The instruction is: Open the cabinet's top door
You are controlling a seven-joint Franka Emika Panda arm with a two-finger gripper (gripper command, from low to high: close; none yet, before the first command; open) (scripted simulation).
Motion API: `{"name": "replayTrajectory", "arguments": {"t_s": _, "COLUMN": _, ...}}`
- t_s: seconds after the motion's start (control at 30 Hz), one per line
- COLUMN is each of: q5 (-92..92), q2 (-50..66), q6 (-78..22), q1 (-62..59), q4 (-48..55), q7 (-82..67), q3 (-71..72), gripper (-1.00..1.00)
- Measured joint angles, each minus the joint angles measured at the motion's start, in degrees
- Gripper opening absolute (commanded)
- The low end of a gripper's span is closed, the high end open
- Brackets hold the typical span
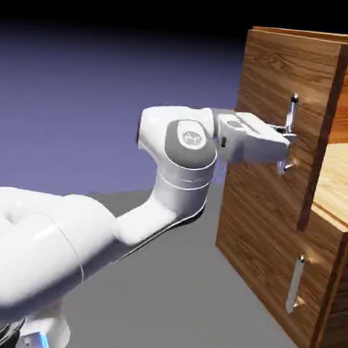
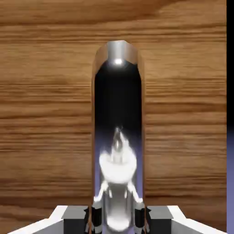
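Gripper [image 1: 292, 134] at the top handle [image 1: 292, 112]: fingers together on the bar, clamped from both sides. Hand view: one fingertip against each long side of the handle, near the bottom of the frame, bar upright between them. Contact is around the middle of the bar's length, as seen in the exterior view.

Top door [image 1: 269, 74]: upper front of the cabinet [image 1: 333, 290], at the exterior view's right. Door stands ajar; its thick free edge is visible on the exterior view's right, with pale interior boards [image 1: 344, 175] showing beyond it. Handle mounted vertically, nearer that free edge than the opposite one. Grain runs crosswise to the bar in the hand view.

Lower door [image 1: 253, 241]: shorter panel directly below the top door. Its own lower handle [image 1: 295, 284] is also a vertical silver bar, near the panel's edge on the exterior view's right, apart from the gripper.

Arm [image 1: 183, 148]: white, bent, reaching across from the exterior view's left; hand roughly level, pointing at the top door. Grey surface [image 1: 166, 288] lies beneath the arm.

Hand view, further: handle face is glossy, dark over most of its upper part, with bright white reflections low down. A strip of dark and blue-violet backdrop [image 2: 230, 183] runs beside the door's edge at the frame's right.
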Motion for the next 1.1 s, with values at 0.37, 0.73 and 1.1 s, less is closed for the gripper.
{"name": "replayTrajectory", "arguments": {"t_s": 0.37, "q5": 15.61, "q2": -2.76, "q6": -19.89, "q1": -10.1, "q4": -16.3, "q7": 7.31, "q3": 22.36, "gripper": -1.0}}
{"name": "replayTrajectory", "arguments": {"t_s": 0.73, "q5": 35.33, "q2": 0.21, "q6": -35.21, "q1": -9.12, "q4": -20.03, "q7": 13.06, "q3": 45.2, "gripper": -1.0}}
{"name": "replayTrajectory", "arguments": {"t_s": 1.1, "q5": 57.36, "q2": 13.86, "q6": -50.44, "q1": -8.56, "q4": -14.6, "q7": 21.55, "q3": 68.05, "gripper": -1.0}}
